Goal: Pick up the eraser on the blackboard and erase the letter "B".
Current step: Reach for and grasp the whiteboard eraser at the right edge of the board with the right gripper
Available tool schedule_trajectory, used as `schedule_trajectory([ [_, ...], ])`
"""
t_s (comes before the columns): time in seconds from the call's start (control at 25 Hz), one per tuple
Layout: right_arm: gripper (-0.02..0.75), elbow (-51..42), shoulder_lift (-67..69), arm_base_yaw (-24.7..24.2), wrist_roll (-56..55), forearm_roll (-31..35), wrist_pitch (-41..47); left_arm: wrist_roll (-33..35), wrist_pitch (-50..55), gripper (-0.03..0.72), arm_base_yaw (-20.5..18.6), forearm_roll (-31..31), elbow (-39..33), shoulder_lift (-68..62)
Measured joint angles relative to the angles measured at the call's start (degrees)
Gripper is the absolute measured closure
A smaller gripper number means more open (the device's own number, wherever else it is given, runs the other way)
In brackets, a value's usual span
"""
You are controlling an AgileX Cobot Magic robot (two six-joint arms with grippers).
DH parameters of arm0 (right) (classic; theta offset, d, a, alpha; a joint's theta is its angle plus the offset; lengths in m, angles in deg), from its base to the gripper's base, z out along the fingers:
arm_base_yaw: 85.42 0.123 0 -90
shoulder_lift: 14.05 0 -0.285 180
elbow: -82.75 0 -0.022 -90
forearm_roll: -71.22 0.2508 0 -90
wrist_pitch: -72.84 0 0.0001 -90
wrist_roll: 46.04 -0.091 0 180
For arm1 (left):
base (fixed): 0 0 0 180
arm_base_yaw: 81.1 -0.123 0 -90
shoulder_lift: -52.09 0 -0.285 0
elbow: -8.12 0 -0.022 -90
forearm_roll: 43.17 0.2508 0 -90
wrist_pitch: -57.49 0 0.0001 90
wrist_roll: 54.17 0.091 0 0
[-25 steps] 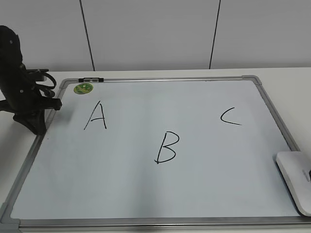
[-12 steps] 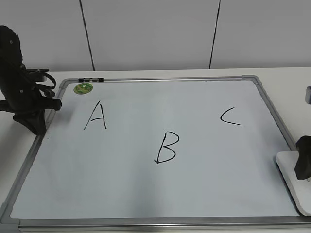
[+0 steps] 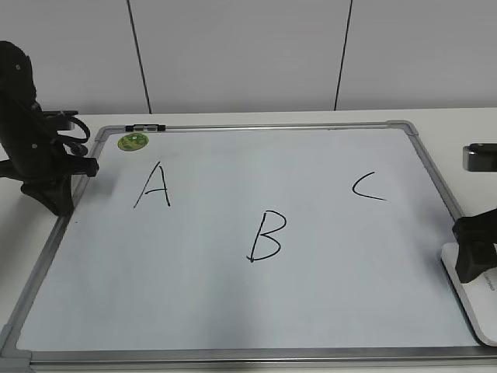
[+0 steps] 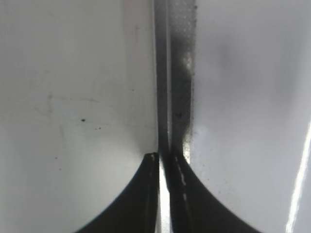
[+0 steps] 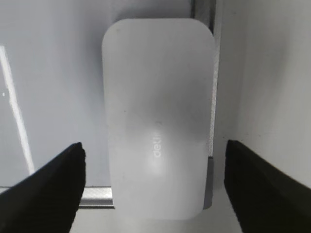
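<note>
Right wrist view: the eraser (image 5: 158,119) lies flat between my right claw (image 5: 154,177) fingers, which stand wide apart and clear of both long sides. It overlaps the blackboard (image 3: 233,295) frame at the corner nearest me, partly over the counter (image 3: 466,128). I judge I am centred lengthwise so that closing grips the narrow width. My right arm hangs low over it, wrist pointing down. The letter "B" (image 3: 266,235) is well off to my left. My left claw (image 4: 163,158), fingers pressed together, rests on the left frame edge.
</note>
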Motion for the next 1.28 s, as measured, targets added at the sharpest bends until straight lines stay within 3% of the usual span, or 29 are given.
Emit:
schedule_trajectory([
  [0.64,0.073,0.1,8.0,0.0,-2.2,-1.2,-4.2,0.0,-0.1,0.657,0.0,0.0,0.0,0.0],
  [0.8,0.118,0.1,8.5,0.0,-2.2,-1.2,-4.3,0.0,-0.1,0.657,0.0,0.0,0.0,0.0],
  [0.92,0.21,0.2,8.6,0.0,-2.3,-1.3,-4.3,0.0,-0.1,0.657,0.0,0.0,0.0,0.0],
  [1.28,0.224,0.2,8.6,0.0,-2.3,-1.7,-4.3,0.0,-0.1,0.657,0.0,0.0,0.0,0.0],
])
